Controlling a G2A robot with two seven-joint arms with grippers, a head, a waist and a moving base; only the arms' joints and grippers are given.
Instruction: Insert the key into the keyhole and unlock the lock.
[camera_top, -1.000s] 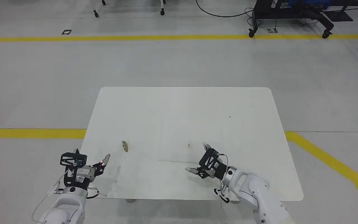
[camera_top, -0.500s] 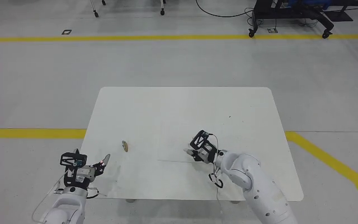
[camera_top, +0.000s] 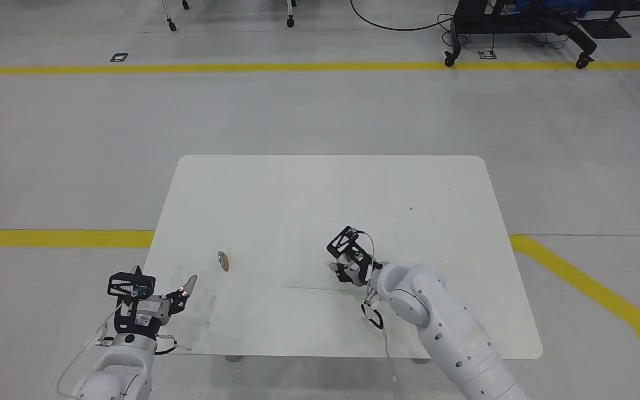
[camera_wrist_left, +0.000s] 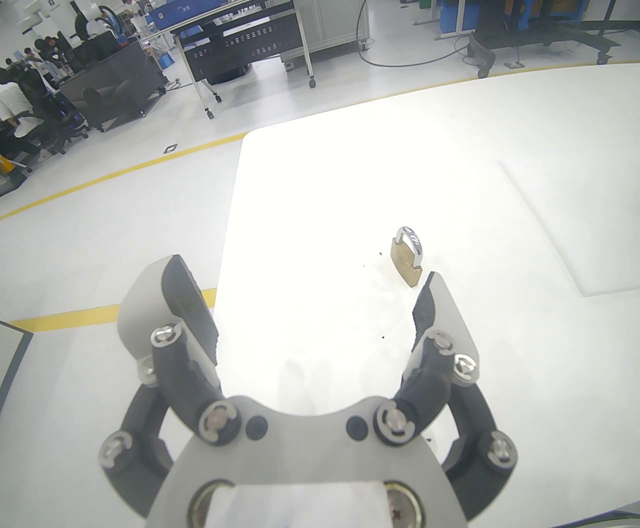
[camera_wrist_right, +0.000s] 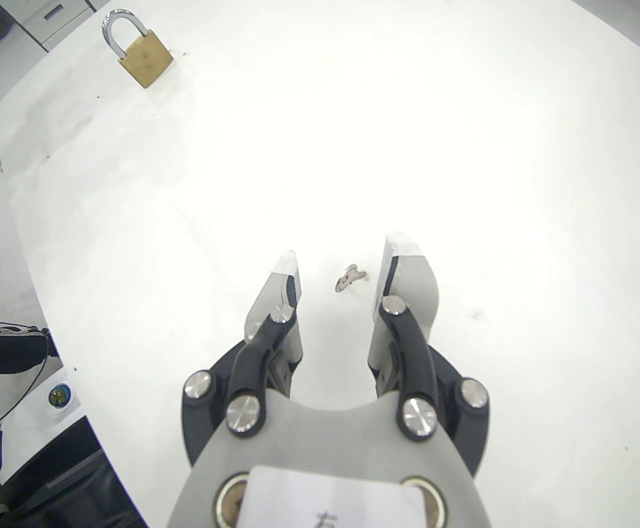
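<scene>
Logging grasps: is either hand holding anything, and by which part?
Nothing is held. The right hand is open with the key lying between its fingers, ungripped; the left hand is open, empty.

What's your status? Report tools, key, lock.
Right tool open, straddling the key on the table, not gripping. Left tool open, holding nothing, short of the padlock. Nothing in the way.

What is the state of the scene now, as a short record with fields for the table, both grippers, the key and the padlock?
table: white, flat
left gripper: jaws open, empty, at the table's edge
right gripper: jaws open, empty, low over the table
key: small, silver, lying on the table between the right gripper's jaws, not gripped
padlock: brass body, silver shackle, on the table ahead of the left gripper, apart from it
</scene>
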